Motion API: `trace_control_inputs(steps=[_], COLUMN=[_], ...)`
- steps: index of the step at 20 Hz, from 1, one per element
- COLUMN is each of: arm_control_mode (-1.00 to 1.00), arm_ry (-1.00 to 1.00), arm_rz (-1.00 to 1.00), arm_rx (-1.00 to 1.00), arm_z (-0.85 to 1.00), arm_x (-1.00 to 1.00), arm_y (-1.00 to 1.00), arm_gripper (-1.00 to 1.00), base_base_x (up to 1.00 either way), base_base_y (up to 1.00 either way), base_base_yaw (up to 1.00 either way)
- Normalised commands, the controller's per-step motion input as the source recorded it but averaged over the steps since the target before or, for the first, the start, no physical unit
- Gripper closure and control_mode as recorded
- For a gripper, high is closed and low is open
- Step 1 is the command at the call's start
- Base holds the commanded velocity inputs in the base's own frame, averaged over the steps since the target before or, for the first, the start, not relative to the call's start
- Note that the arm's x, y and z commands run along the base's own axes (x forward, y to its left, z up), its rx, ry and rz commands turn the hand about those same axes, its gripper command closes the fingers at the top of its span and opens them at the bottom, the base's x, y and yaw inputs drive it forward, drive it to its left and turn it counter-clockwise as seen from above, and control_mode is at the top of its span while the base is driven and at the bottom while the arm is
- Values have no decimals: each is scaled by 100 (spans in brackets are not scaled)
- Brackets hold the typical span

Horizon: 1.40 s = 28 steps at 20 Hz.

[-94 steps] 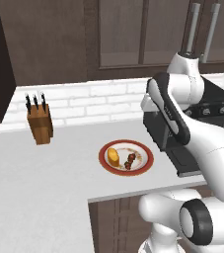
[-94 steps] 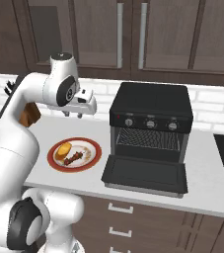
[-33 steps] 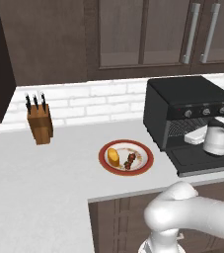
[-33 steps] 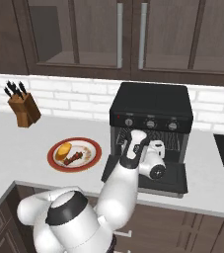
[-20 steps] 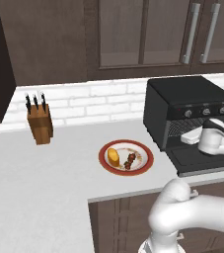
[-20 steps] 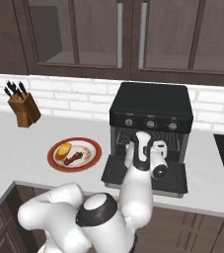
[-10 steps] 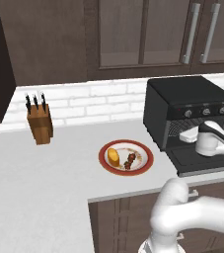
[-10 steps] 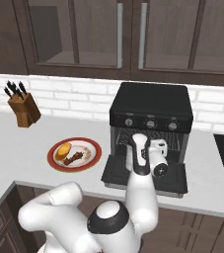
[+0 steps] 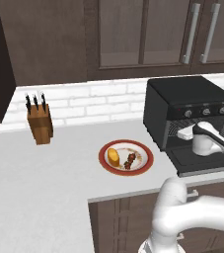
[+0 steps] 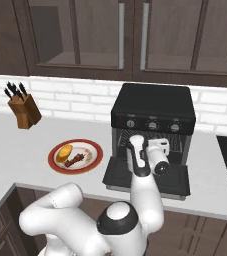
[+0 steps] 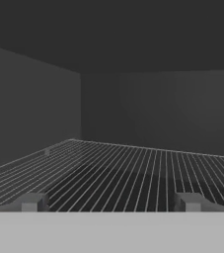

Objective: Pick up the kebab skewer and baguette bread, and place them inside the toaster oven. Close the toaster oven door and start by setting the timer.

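We can read no text, label, brand, number or sign anywhere. The toaster oven (image 10: 153, 116) has a row of round knobs on its front panel, but any marks around them are too small and blurred for us to read. The cupboard doors, the wall tiles and the table carry no writing that we can see.

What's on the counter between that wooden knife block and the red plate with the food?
Nothing: in the left base view, the stretch of pale counter between the knife block and the plate is bare.
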Motion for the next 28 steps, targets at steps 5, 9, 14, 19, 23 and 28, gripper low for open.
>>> trace_control_inputs(steps=[5, 9, 14, 19, 23, 28], arm_control_mode=[-100, -100, -100, -100, -100, -100], arm_ry=[2, 10, 10, 7, 13, 15], arm_rz=[0, 0, 0, 0, 0, 0], arm_rx=[0, 0, 0, -2, -3, -5], arm_z=[-65, -75, -87, -80, -62, -46], arm_x=[-2, -19, -71, -90, -67, -62], arm_y=[-17, -15, -16, -8, -12, -14], arm_gripper=[-100, -100, -100, -100, -100, -100], base_base_x=[0, 0, 0, 0, 0, 0], base_base_y=[0, 0, 0, 0, 0, 0], base_base_yaw=[0, 0, 0, 0, 0, 0])
